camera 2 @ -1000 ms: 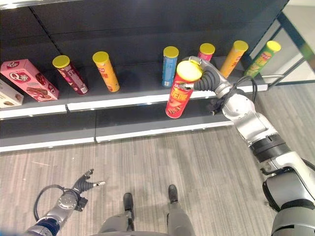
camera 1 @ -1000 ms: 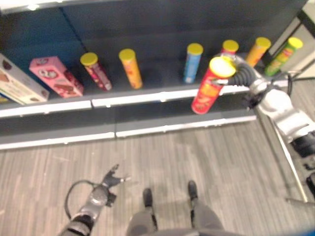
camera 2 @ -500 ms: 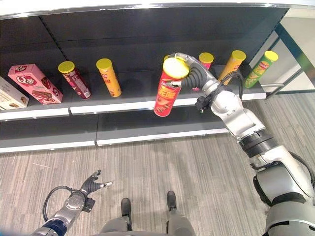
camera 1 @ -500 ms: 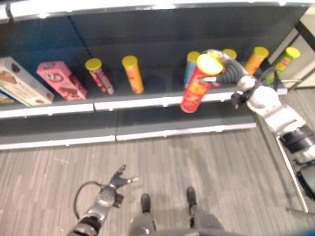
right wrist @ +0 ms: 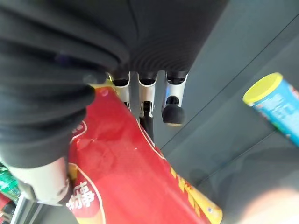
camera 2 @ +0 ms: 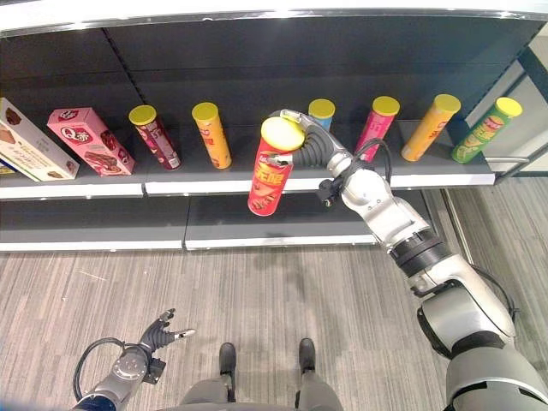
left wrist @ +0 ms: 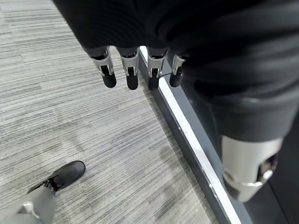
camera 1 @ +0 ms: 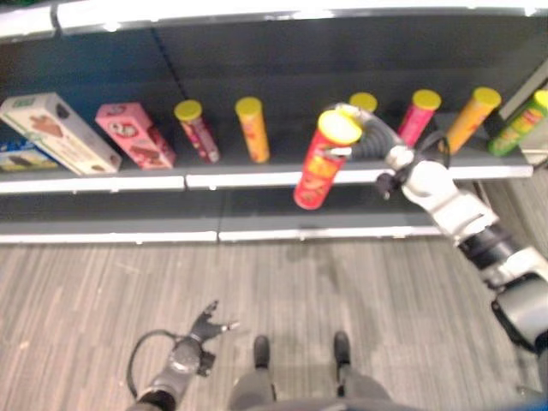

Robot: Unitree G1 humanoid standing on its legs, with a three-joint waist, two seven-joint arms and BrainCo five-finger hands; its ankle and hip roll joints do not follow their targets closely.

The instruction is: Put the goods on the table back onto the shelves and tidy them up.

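A red snack can (camera 2: 269,175) with a yellow lid hangs tilted in front of the middle shelf (camera 2: 214,183), its base below the shelf's white edge. My right hand (camera 2: 313,154) is shut on its upper part; the right wrist view shows the fingers (right wrist: 147,93) curled over the red can (right wrist: 126,177). The can is between the orange can (camera 2: 211,135) and the blue can (camera 2: 322,110) standing on the shelf. My left hand (camera 2: 159,330) hangs low over the floor, open, with straight fingers (left wrist: 127,71) and nothing in it.
Along the shelf stand a dark red can (camera 2: 154,137), a pink can (camera 2: 377,128), another orange can (camera 2: 428,127) and a green can (camera 2: 485,130). A pink box (camera 2: 90,141) and a white box (camera 2: 30,152) lie at the left. A lower shelf (camera 2: 257,227) runs beneath.
The camera has shifted. My right hand has carried the red can leftward along the shelf, from right of the blue can to left of it. The left hand stays low.
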